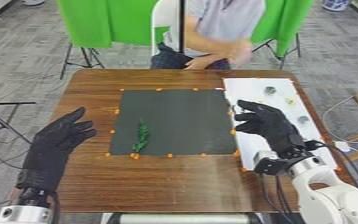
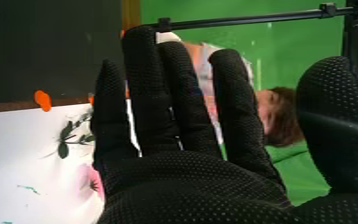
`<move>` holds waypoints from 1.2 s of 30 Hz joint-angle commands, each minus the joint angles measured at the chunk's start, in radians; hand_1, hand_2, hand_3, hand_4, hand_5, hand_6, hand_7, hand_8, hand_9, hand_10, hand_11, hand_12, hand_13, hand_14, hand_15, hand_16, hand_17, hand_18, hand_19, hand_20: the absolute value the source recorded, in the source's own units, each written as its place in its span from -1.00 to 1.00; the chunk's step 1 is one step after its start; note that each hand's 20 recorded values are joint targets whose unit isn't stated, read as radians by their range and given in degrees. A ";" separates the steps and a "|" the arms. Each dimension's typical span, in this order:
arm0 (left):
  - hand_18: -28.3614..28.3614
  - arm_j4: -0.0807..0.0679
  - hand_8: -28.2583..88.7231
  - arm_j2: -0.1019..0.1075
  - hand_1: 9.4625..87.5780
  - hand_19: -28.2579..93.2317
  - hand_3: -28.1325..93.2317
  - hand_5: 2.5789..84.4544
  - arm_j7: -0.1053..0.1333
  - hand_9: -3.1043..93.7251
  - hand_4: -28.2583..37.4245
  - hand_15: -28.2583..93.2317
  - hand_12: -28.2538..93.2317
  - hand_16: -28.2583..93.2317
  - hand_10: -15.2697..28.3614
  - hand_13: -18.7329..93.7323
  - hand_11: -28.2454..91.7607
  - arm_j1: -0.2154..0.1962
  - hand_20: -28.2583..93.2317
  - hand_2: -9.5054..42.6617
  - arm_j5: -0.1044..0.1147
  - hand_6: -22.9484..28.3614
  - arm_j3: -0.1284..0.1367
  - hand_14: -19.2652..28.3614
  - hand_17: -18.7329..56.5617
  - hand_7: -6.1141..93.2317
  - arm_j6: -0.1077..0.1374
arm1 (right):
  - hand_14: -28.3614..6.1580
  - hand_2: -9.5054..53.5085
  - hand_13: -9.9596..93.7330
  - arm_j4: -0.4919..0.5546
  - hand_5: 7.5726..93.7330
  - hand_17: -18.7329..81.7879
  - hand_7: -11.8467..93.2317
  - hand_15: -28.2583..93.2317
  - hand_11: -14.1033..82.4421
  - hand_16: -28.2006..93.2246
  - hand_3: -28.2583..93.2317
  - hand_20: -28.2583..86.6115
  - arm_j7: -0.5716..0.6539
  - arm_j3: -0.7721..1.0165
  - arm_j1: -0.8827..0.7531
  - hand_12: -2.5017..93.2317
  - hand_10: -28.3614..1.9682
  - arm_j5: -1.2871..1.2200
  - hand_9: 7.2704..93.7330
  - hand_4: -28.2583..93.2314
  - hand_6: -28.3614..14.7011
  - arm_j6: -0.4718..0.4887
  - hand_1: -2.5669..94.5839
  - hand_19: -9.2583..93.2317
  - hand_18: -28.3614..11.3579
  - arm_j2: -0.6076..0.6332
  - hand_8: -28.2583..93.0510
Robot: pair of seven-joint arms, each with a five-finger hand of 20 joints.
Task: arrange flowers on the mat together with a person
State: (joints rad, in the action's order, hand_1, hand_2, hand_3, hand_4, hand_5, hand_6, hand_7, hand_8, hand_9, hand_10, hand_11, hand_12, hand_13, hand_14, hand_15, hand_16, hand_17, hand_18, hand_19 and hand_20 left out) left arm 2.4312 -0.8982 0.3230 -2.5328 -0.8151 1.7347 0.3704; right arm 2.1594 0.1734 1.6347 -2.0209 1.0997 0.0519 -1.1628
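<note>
a green leafy sprig (image 1: 143,137) lies on the left part of a dark grey rectangular mat (image 1: 180,112), ringed by small orange marks. the black-gloved left hand (image 1: 62,134) is left of the mat, fingers loose; the black-gloved right hand (image 1: 269,122) is over a white rectangular sheet (image 1: 245,89).

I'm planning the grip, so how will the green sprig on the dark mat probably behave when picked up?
The green sprig looks slender and leafy, so it's probably light. Its leafy edges may flex, though its fairly straight line hints at some stiffness. Lying on the dark mat, it seems unlikely to roll.
</note>
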 commanded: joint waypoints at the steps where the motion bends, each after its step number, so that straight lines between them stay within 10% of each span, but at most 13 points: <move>1: 0.87 -0.001 -0.69 -0.003 -0.69 0.34 0.74 -0.11 -0.003 -0.15 -1.00 0.37 -0.37 -0.71 0.67 -0.19 -0.07 -0.013 -0.42 -0.40 -0.001 0.27 0.001 0.99 -0.72 -0.58 0.003 | -0.46 -0.53 0.08 0.071 0.01 -0.36 -0.52 0.37 -0.34 -0.38 0.75 -0.22 0.053 -0.011 -0.001 -0.64 -0.37 0.160 0.06 -0.95 0.23 -0.167 -0.44 0.39 -0.85 0.050 -0.72; 12: 0.87 0.007 -0.69 -0.006 -0.69 0.34 0.74 -0.11 0.000 -0.16 -1.00 0.37 -0.36 -0.71 0.67 -0.19 -0.07 -0.037 -0.42 -0.40 -0.002 0.27 0.017 0.99 -0.72 -0.58 0.008 | -0.47 -0.62 0.29 0.184 0.10 -0.10 -0.54 0.43 -0.30 -0.39 0.65 -0.51 0.570 -0.111 0.014 -0.64 -0.44 0.824 0.21 -0.90 0.10 -0.452 -0.37 0.73 -0.93 0.212 -0.70; 19: 0.87 0.011 -0.69 -0.010 -0.69 0.34 0.74 -0.11 -0.004 -0.16 -1.00 0.37 -0.36 -0.71 0.67 -0.19 -0.07 -0.036 -0.42 -0.41 -0.009 0.27 0.027 0.99 -0.72 -0.58 -0.004 | -0.34 -0.70 0.43 0.166 0.17 0.08 -0.54 0.49 -0.21 -0.37 0.57 -0.78 0.833 -0.172 0.023 -0.62 -0.47 1.200 0.34 -0.88 0.04 -0.358 -0.30 0.95 -0.84 0.274 -0.70; 36: 0.89 0.017 -0.69 -0.006 -0.69 0.34 0.74 -0.11 0.003 -0.16 -1.00 0.37 -0.36 -0.71 0.67 -0.19 -0.07 -0.042 -0.43 -0.41 -0.001 0.27 0.036 0.99 -0.73 -0.58 -0.001 | -0.29 -0.80 0.51 0.073 0.17 0.19 -0.60 0.50 -0.20 -0.35 0.51 -0.81 0.967 -0.172 0.070 -0.61 -0.49 1.257 0.40 -0.85 -0.01 0.001 -0.19 1.00 -0.81 0.268 -0.69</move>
State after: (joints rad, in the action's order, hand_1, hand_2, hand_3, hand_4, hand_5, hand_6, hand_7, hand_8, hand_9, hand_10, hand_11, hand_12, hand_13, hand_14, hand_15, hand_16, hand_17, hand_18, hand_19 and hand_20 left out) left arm 2.4446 -0.9039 0.3224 -2.5627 -0.8169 1.7720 0.3695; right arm 2.2808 1.1089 1.4727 -1.9923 2.3832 -0.0181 -0.8983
